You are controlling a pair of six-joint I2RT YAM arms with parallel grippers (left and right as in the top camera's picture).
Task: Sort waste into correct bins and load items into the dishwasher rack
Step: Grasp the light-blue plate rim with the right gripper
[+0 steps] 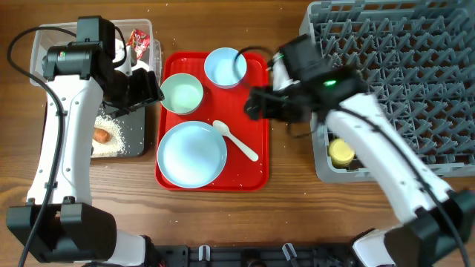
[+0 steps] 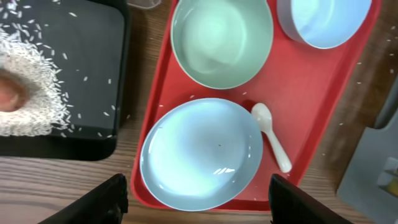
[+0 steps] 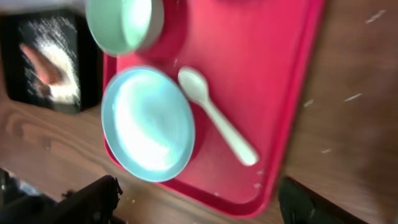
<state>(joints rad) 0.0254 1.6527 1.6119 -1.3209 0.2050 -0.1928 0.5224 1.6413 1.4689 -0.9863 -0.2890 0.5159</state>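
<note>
On the red tray (image 1: pixel 249 174) lie the pale-blue plate (image 1: pixel 191 154), mint-green bowl (image 1: pixel 182 94), light-blue bowl (image 1: pixel 225 67) and white spoon (image 1: pixel 236 139). My left gripper (image 1: pixel 148 90) hovers open by the tray's left edge. In its wrist view it (image 2: pixel 198 208) is empty, with the plate (image 2: pixel 199 152) and spoon (image 2: pixel 272 135) below. My right gripper (image 1: pixel 254 104) hangs open over the tray's right edge, also empty (image 3: pixel 196 202), above the plate (image 3: pixel 148 124) and spoon (image 3: pixel 217 121). Rice and a carrot piece (image 1: pixel 102 135) lie in the black tray (image 1: pixel 137 137). A red wrapper (image 1: pixel 139 41) sits in the clear tub (image 1: pixel 44 44).
The grey dishwasher rack (image 1: pixel 401 81) fills the right side, with the yellow cup (image 1: pixel 341 153) in its near left corner. Loose rice grains dot the wood near the red tray. The left arm's cable loops over the clear tub.
</note>
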